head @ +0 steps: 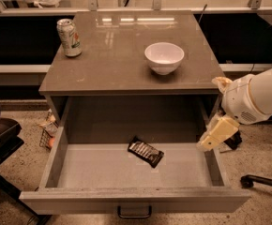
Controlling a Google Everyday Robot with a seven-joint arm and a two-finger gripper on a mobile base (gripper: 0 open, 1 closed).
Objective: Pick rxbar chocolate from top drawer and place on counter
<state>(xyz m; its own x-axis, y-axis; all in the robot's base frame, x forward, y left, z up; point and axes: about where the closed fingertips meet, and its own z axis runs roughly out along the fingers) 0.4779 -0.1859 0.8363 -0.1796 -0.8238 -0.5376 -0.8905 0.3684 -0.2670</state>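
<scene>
At the upper left of the frame, a green-and-white metal drink can (69, 37) stands upright near the middle of the left edge of the glossy grey-brown square counter (122, 55). Below the counter, the wide shallow grey top drawer (79, 201) is pulled fully open, with its small dark metal handle (134, 213) at the bottom edge of the frame. The rxbar chocolate (146, 151), a small flat bar in a shiny black wrapper, lies at an angle on the drawer floor, slightly right of centre. A round white bowl (164, 57) sits on the counter's right half. At the right, the cream-coloured gripper (210, 140) on the white arm (260, 97) hangs over the drawer's right wall, well apart from the bar and holding nothing. It is spread fully open.
</scene>
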